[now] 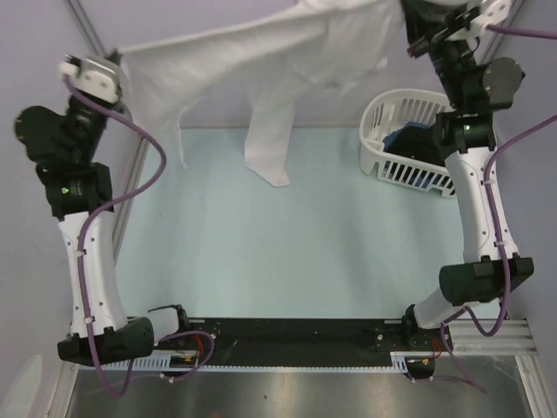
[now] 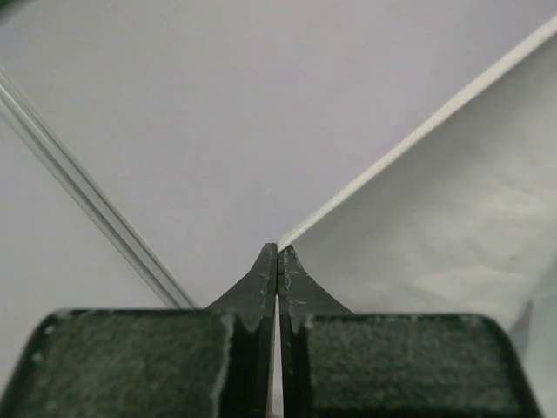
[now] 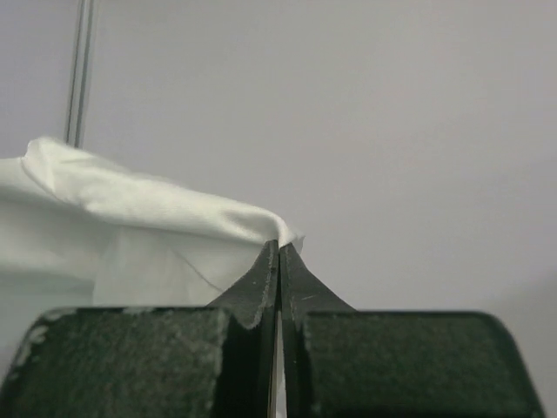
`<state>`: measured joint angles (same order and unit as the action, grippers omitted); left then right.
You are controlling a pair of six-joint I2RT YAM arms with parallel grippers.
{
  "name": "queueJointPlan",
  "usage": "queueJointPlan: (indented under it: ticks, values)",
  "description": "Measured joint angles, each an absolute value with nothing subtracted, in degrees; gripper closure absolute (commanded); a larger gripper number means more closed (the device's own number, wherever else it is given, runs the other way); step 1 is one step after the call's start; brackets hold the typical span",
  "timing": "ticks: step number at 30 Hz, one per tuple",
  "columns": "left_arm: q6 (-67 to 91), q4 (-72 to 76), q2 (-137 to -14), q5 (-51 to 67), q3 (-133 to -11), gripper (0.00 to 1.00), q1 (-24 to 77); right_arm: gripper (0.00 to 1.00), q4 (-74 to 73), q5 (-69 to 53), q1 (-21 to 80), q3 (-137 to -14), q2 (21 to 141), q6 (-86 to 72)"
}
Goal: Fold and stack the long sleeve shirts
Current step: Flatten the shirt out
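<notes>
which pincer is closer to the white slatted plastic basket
Right: the right pincer hangs just beyond the white plastic basket; the left pincer is across the table, far left.

Both my arms are reared up and spread wide apart. My left arm (image 1: 87,252) climbs from its base, bends at the elbow and turns its wrist inward. My right arm (image 1: 477,209) rises the same way on the other side. My left gripper (image 2: 277,254) is clamped tight, fingers (image 2: 252,296) pressed flat together, with an edge of the white shirt (image 2: 435,226) running off to the right of its tips. My right gripper (image 3: 279,248) is clamped likewise, cloth bunched at its tips and to their left.
</notes>
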<state>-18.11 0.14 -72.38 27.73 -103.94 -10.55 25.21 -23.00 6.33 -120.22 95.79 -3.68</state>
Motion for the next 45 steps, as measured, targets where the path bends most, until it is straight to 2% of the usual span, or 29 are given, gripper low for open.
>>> queueJointPlan:
  ticks: [4, 8, 11, 14, 18, 21, 22, 24, 25, 27, 28, 30, 31, 33, 36, 39, 40, 45]
  values:
    - [-28.84, -2.48, -66.89, 30.96, -78.87, 1.00, -11.46, 1.00, 20.75, -30.70, 5.10, -94.74, 86.21, 0.58]
    - [-41.39, -14.87, -66.76, 32.21, -57.60, 1.00, -12.21, 1.00, 6.35, -35.11, 5.06, -73.84, 84.29, 8.25]
    - [-51.13, -26.70, -63.16, 32.93, -47.42, 0.99, -12.69, 1.00, -7.09, -36.42, 4.93, -60.64, 81.01, 15.22]
    - [-58.46, -34.44, -58.28, 33.23, -43.81, 0.98, -12.73, 1.00, -17.23, -36.95, 5.15, -55.02, 74.24, 22.02]
    - [-67.48, -43.68, -56.12, 33.19, -43.75, 0.94, -12.78, 1.00, -24.99, -38.15, 5.56, -55.48, 65.47, 30.94]
    - [-74.11, -51.66, -56.36, 32.73, -44.01, 0.86, -12.78, 1.00, -31.99, -39.00, 6.79, -57.14, 64.07, 37.04]
    - [-76.27, -54.37, -56.34, 32.05, -44.01, 0.80, -12.78, 0.94, -34.79, -39.03, 7.55, -57.25, 64.29, 39.09]
    - [-80.18, -59.59, -56.21, 30.20, -43.79, 0.75, -12.84, 0.81, -42.57, -38.81, 10.52, -57.01, 64.82, 43.64]
    - [-81.82, -61.67, -55.88, 29.21, -43.35, 0.70, -12.91, 0.63, -45.34, -38.85, 11.86, -56.69, 64.88, 45.01]
    - [-84.66, -65.78, -54.19, 26.98, -41.80, 0.65, -12.95, 0.48, -51.99, -38.72, 15.29, -55.20, 64.29, 48.42]
    - [-85.67, -67.94, -53.15, 26.17, -41.25, 0.57, -12.97, 0.37, -55.27, -38.57, 16.73, -54.33, 63.57, 50.02]
    - [-86.65, -71.11, -51.70, 25.32, -41.21, 0.48, -12.97, 0.33, -60.45, -38.28, 17.96, -53.65, 62.00, 51.90]
    - [-86.52, -72.34, -51.68, 25.28, -41.58, 0.40, -12.99, 0.29, -62.33, -37.95, 18.04, -53.71, 61.01, 52.60]
    - [-85.56, -74.17, -53.30, 25.65, -43.72, 0.31, -12.99, 0.26, -63.88, -37.69, 17.56, -54.68, 60.55, 52.84]
    - [-78.81, -73.10, -59.81, 27.73, -50.48, 0.23, -13.02, 0.25, -63.29, -37.60, 15.33, -59.18, 65.25, 51.11]
    - [-69.34, -67.64, -67.79, 28.97, -55.77, 0.24, -13.04, 0.30, -59.13, -37.95, 13.67, -67.72, 75.22, 46.19]
    - [-65.63, -65.04, -70.57, 28.99, -57.30, 0.24, -13.04, 0.34, -56.62, -37.76, 13.43, -70.35, 79.55, 44.16]
    - [-50.37, -54.96, -82.54, 26.85, -63.02, 0.27, -12.75, 0.37, -46.92, -35.83, 13.19, -78.04, 95.72, 34.85]
